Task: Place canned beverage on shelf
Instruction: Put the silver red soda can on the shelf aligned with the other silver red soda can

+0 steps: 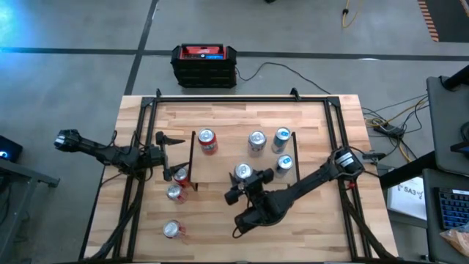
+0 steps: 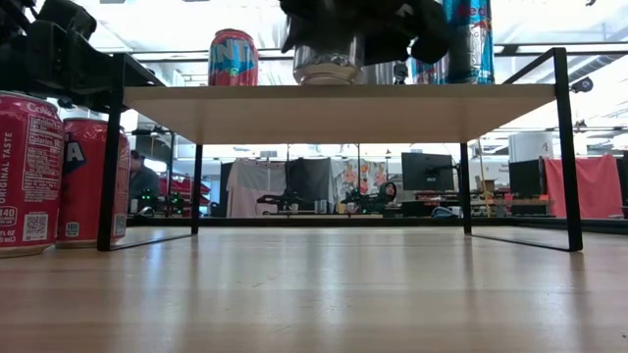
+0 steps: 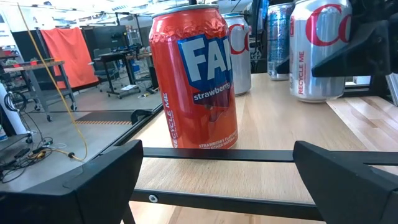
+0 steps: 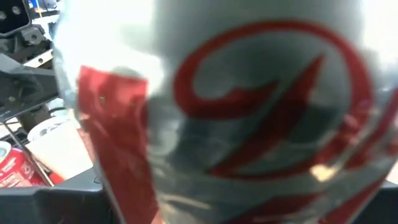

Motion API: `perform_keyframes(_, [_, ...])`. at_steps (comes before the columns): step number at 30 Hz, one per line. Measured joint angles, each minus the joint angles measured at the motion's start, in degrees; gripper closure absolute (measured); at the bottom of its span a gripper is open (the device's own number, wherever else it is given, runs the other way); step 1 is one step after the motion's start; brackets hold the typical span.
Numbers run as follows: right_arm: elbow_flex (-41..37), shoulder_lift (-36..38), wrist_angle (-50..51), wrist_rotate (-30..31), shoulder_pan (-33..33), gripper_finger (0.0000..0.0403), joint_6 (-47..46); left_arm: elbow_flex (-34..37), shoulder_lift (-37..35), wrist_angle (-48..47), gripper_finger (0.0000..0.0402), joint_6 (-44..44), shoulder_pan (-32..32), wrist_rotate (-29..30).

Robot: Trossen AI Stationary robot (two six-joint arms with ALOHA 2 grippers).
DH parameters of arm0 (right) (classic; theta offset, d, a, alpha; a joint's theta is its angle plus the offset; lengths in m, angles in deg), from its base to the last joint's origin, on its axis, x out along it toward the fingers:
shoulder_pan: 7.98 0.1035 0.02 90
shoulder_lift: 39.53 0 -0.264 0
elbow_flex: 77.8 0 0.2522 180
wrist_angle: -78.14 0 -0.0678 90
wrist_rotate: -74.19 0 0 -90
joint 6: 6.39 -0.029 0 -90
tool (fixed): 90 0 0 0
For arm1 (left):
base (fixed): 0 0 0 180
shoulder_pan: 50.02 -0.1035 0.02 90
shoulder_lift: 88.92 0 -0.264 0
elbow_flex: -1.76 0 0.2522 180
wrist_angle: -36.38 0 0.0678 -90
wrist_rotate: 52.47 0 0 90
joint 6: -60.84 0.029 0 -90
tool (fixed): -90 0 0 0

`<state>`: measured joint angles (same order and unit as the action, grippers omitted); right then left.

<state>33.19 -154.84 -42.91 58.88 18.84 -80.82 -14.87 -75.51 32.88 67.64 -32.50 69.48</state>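
The shelf (image 1: 220, 163) stands mid-table on thin black legs, and its board (image 2: 334, 108) shows edge-on in the low view. A red can (image 1: 207, 140), a silver can (image 1: 256, 141) and two blue cans (image 1: 283, 137) stand on it. My right gripper (image 1: 248, 182) is shut on another silver can (image 1: 242, 173) at the shelf's near edge; this can (image 4: 249, 124) fills the right wrist view. My left gripper (image 1: 174, 156) waits open at the shelf's left end, facing the red can (image 3: 196, 81). My right gripper holds the silver can by its side wall (image 3: 339, 50), a finger on each side of its upper half. It comes roughly level from the table's near right. The can stands upright, with its lower part (image 2: 327, 67) showing below the gripper. I cannot tell whether its bottom touches the board.
Three red cans stand on the table left of the shelf and toward the near edge (image 1: 181, 177) (image 1: 174, 193) (image 1: 173, 229); two of them show at the left in the low view (image 2: 29, 172). A black-and-red box (image 1: 205, 64) sits on the floor beyond the far edge.
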Motion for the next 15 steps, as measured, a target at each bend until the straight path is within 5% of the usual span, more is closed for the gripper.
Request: perform_keyframes(15, [0.0,0.1,7.5,0.2,0.1,0.0113,-5.2,0.0,0.0,0.0,0.0002,0.0,0.0,0.0])
